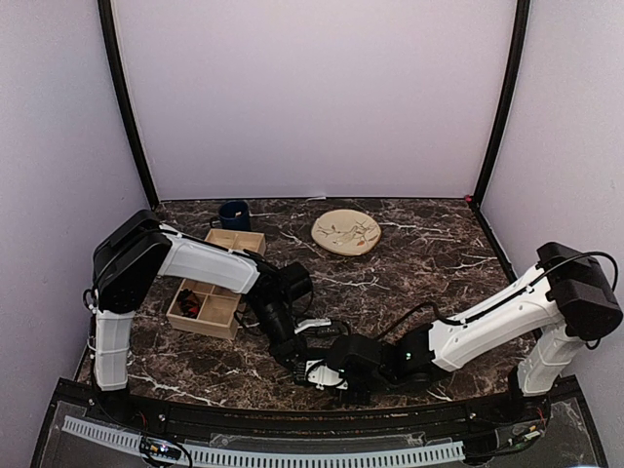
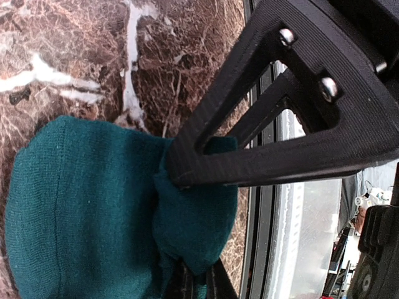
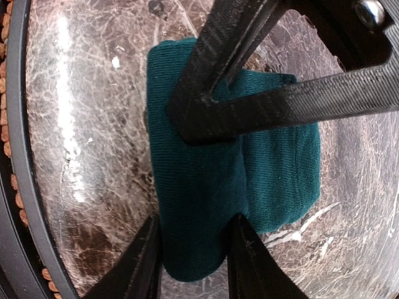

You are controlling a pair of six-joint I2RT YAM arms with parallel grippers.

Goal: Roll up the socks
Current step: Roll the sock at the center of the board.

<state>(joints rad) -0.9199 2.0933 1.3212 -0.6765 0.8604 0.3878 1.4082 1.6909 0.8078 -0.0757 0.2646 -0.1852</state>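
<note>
The teal-green socks [image 3: 274, 168] lie on the marble table near its front edge, partly rolled. My right gripper [image 3: 196, 224] straddles the rolled end, with one fingertip [image 3: 240, 240] pressing into its side and the other against the opposite side. My left gripper [image 2: 196, 277] is shut on a bunched fold of the same socks [image 2: 81, 205]. In the top view both grippers meet, left [image 1: 295, 353] and right [image 1: 330, 376], and hide the teal socks. A dark bundle with red flecks, likely the argyle socks [image 1: 188, 304], sits in a box compartment.
A wooden compartment box [image 1: 216, 317] stands beside the left arm, with a second box [image 1: 237, 241] and a dark blue mug [image 1: 234, 214] behind it. A cream plate [image 1: 346, 232] lies at the back centre. The black front rail [image 2: 265, 237] runs right beside the socks.
</note>
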